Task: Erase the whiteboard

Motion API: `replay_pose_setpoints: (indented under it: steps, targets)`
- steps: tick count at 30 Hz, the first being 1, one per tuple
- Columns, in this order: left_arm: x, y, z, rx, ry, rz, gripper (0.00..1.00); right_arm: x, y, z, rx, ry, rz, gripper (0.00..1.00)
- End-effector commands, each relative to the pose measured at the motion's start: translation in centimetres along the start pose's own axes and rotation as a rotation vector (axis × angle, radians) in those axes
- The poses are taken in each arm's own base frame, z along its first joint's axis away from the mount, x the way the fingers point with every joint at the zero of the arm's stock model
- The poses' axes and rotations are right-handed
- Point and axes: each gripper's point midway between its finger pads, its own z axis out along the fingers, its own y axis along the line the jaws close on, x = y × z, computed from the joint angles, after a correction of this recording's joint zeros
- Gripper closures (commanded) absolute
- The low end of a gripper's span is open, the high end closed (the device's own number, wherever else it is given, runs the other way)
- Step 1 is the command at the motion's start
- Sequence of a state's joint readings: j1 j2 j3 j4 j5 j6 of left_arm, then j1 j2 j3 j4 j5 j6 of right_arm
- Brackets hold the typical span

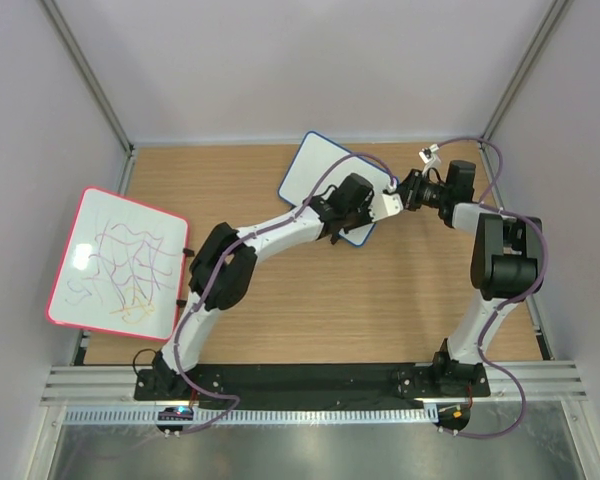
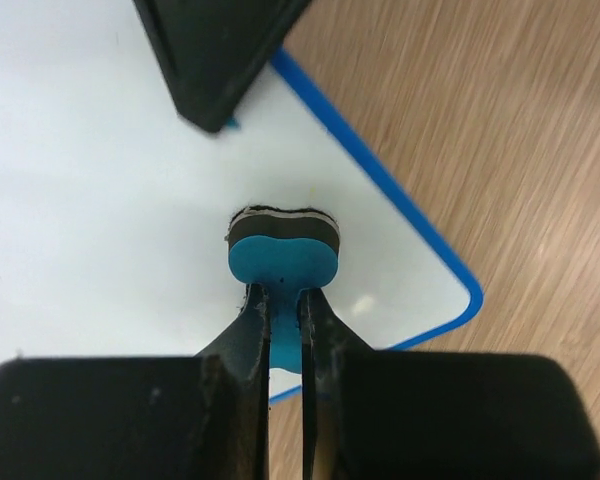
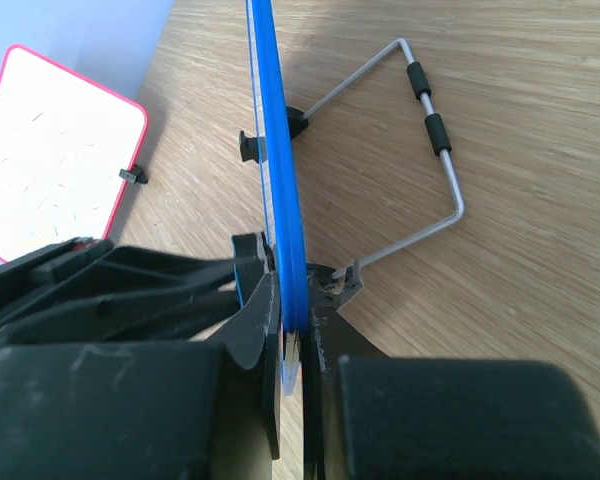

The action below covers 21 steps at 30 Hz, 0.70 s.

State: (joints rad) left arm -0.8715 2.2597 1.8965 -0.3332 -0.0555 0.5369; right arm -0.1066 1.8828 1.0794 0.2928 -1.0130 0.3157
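The whiteboard point(image 1: 325, 175) sits on the far middle part of the wooden table point(image 1: 380, 300), turned at an angle, with both arms meeting at its near right corner. In the left wrist view its white face point(image 2: 100, 200) looks clean, apart from one small blue-green fleck close to the dark block hanging over the surface.

The left gripper point(image 2: 283, 300) has its fingers drawn narrow on a small blue eraser point(image 2: 280, 262). The eraser's dark felt side is against the whiteboard, a little way in from the blue frame.

The right gripper point(image 3: 292, 330) pinches the whiteboard's edge, one finger on each side of the thin blue frame (seen edge-on from that wrist). Behind the whiteboard, a bent wire stand point(image 3: 435, 131) with two black sleeves swings out over the wood, and small black feet stick out from the frame. I cannot tell whether the whiteboard lies flat or is propped up on that stand.

Well to the left of the whiteboard, at the table's side, a larger pink-framed board point(image 1: 120, 260) carries purple and yellow scribbles.
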Motion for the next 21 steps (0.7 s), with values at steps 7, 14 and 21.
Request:
replay_pose_setpoints:
  steps: [7,14,21]
  targets:
    - [11.0,4.8,0.4,-0.07,0.206,-0.076,1.0,0.3,0.4,-0.2,0.035,0.026,-0.074,0.99]
    - [5.0,3.4,0.6,-0.056,0.104,-0.05,1.0,0.4,0.3,-0.2,0.047,0.033,-0.072,0.99]
    - [0.3,-0.9,-0.2,0.038,0.041,-0.033,1.0,0.6,-0.1,-0.4,0.078,0.044,-0.078,0.99]
